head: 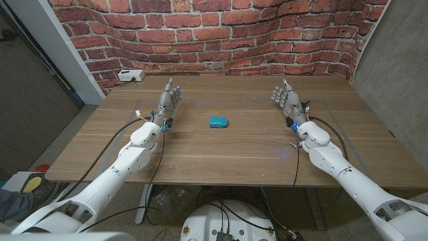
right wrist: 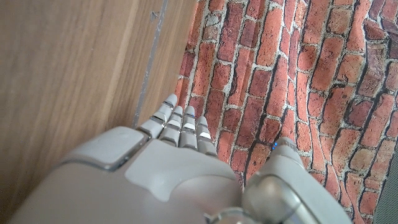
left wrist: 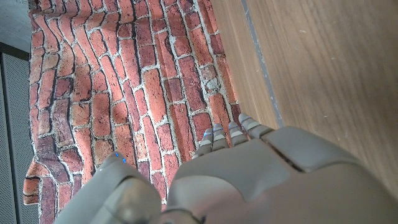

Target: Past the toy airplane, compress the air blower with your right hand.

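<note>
A small teal object (head: 219, 122) is lying near the middle of the wooden table (head: 227, 154), between the hands and touching neither. The right hand (head: 286, 100) and left hand (head: 170, 102) are holding nothing, fingers extended toward the brick wall (head: 221, 33).

Desk (head: 221, 150): brown wood grain, lengthwise streaks.
Wall (head: 227, 33): red-brown brick pattern, pale grey mortar lines; same pattern in both wrist views.
Small item (head: 219, 122) at desk centre: teal.
Left robot hand (head: 170, 102): grey, with light grey back plates.
Right robot hand (head: 286, 100): grey, matching.
Arms (head: 127, 164): white shells, black cables alongside.
Box (head: 130, 75) at the far left desk corner: white.
Side wall (head: 394, 60): plain grey.
</note>
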You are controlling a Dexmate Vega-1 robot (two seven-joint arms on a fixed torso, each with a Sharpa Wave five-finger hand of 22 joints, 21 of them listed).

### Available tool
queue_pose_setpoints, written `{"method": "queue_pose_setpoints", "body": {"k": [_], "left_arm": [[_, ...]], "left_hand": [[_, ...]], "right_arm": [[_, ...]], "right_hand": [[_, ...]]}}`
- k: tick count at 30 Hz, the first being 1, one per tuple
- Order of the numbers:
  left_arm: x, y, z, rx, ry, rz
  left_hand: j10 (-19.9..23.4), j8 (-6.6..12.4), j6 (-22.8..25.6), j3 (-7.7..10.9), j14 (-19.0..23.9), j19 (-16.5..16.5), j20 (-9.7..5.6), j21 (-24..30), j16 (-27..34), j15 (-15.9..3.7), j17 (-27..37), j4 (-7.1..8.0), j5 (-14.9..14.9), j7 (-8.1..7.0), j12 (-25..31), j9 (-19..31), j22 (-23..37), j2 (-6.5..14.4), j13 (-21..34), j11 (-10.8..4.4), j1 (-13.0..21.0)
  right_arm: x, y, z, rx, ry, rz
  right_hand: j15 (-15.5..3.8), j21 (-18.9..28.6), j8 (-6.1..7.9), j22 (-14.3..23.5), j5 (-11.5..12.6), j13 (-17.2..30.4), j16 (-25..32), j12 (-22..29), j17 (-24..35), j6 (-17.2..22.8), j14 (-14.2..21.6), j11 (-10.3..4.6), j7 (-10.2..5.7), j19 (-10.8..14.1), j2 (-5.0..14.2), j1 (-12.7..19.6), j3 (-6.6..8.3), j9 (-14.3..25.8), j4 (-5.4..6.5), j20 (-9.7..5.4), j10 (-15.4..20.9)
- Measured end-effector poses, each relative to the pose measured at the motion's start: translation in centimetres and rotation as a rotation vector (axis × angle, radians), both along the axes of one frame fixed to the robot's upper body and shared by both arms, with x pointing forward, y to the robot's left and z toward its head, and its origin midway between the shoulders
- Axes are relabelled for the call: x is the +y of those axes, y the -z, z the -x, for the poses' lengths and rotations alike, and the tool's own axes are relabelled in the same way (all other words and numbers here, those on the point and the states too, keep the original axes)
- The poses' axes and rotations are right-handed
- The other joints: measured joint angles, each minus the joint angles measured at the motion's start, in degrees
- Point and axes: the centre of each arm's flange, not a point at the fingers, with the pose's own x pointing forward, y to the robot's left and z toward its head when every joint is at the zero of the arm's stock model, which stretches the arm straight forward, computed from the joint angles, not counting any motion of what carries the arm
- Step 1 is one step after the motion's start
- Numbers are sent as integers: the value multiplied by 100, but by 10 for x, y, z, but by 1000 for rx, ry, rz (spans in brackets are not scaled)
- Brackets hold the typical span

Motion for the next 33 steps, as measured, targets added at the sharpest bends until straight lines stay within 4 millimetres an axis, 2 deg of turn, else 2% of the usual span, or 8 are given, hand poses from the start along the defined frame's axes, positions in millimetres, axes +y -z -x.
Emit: {"method": "queue_pose_setpoints", "body": {"k": [4, 14, 16, 21, 33], "left_arm": [[0, 1, 2, 1, -1, -5], [1, 2, 8, -4, -2, -18], [1, 2, 9, -5, -2, -20], [3, 2, 12, -9, 2, -34], [9, 0, 20, -18, 5, -78]], "left_hand": [[-29, 0, 0, 0, 0, -64, 3, 0, 0, 0, 0, 0, 0, 0, 0, 0, 0, 0, 0, 29, 0], [-29, 0, 0, -1, 1, -63, 3, 0, 0, 0, 0, 0, 0, 0, 0, -1, 0, 21, 0, 29, 23], [-29, 0, 1, -1, 1, -64, 3, 0, 0, 0, 0, 0, 0, 1, 0, -1, 0, 21, -1, 29, 23], [-29, 0, 21, -1, 1, -63, 3, 0, 0, 0, 0, 0, 0, 20, 0, -1, 0, -22, -1, 28, 67], [100, 0, 64, -1, 87, -61, 5, 0, 0, 40, -1, 0, 19, 19, 27, -1, -1, 56, -2, 45, 97]], "right_arm": [[2, 4, 0, -4, -2, -6], [4, 11, 5, -26, 10, -13], [5, 11, 7, -33, 13, -13], [3, 9, 14, -58, 40, -10], [-9, 7, 26, -94, 100, 8]], "right_hand": [[11, 0, 43, 0, 0, 0, 12, 0, 0, 67, 32, -3, -5, 0, 0, 0, 0, 0, 0, 0, 3], [-21, -2, 43, 0, 0, 0, 34, 63, -17, 81, 104, -43, -20, 112, 0, 0, 0, -1, 0, -32, 105], [-37, -2, 65, 0, 0, 0, 56, 63, -17, 128, 122, -64, -63, 113, 0, 0, -1, -1, 0, -31, 126], [-80, -25, 214, -1, 0, 0, 56, 85, -16, 574, 224, -51, -203, 226, 22, 22, 23, 26, -24, -21, 234], [-109, -74, 165, -1, -1, 0, 56, 85, -16, 425, 253, -82, -165, 245, 46, 46, 31, 26, -65, -42, 265]]}}
